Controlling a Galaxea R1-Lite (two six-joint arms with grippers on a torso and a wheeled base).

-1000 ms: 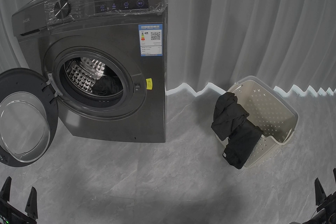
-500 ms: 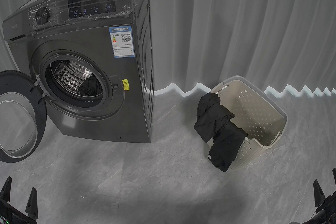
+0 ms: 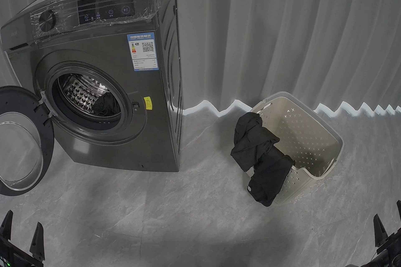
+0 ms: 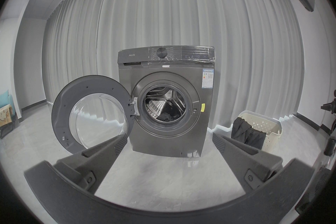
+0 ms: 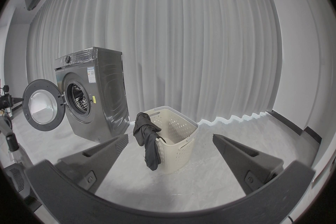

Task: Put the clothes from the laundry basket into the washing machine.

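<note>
A grey washing machine [image 3: 112,71] is seen standing on a pale floor [image 3: 188,217] in front of a white curtain [image 3: 271,21]. Its round door [image 3: 21,142] is swung fully open to the left, so the drum [image 3: 83,90] is laid bare, and a dark cloth [image 3: 105,105] is seen lying low inside it. To the right of the machine, well apart from it and close to the curtain, a cream laundry basket [image 3: 321,126] is set on the floor. A black garment [image 3: 259,155] is draped over the basket's rim on the side facing the machine, with its lower part hanging down the outer wall. The left gripper [image 4: 169,139] is held low at the left, facing the open drum from a distance; its fingers are spread wide and nothing is held between them. The right gripper [image 5: 169,137] is held low at the right, facing the basket from a distance, likewise spread wide with nothing in it.
</note>
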